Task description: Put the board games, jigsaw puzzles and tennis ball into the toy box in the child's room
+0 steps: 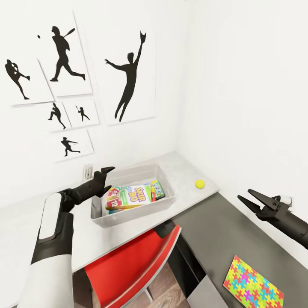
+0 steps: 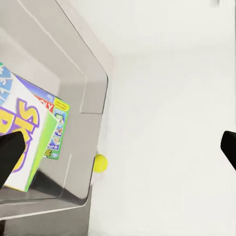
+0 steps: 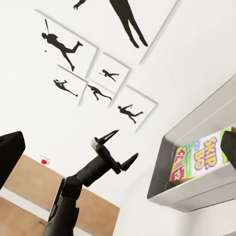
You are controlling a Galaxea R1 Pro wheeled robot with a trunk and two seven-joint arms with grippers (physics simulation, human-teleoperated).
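The light grey toy box (image 1: 128,214) stands on the white table (image 1: 184,169) near the wall. Inside it lies the green-yellow SKIP BO board game (image 1: 134,194), with a second colourful game box (image 1: 157,190) beside it. The tennis ball (image 1: 199,184) rests on the table right of the box. One jigsaw puzzle (image 1: 252,284) lies on a dark grey surface at the lower right. My left gripper (image 1: 109,179) hangs open and empty over the box's left end. My right gripper (image 1: 252,200) is open and empty, in the air above the dark surface. The left wrist view has the box wall (image 2: 83,98), SKIP BO (image 2: 24,132) and the ball (image 2: 100,162).
A red chair (image 1: 132,265) is tucked under the table's front edge. Black athlete silhouette pictures (image 1: 128,72) hang on the white wall behind the table. A dark grey surface (image 1: 222,226) slopes from the table's right end towards me.
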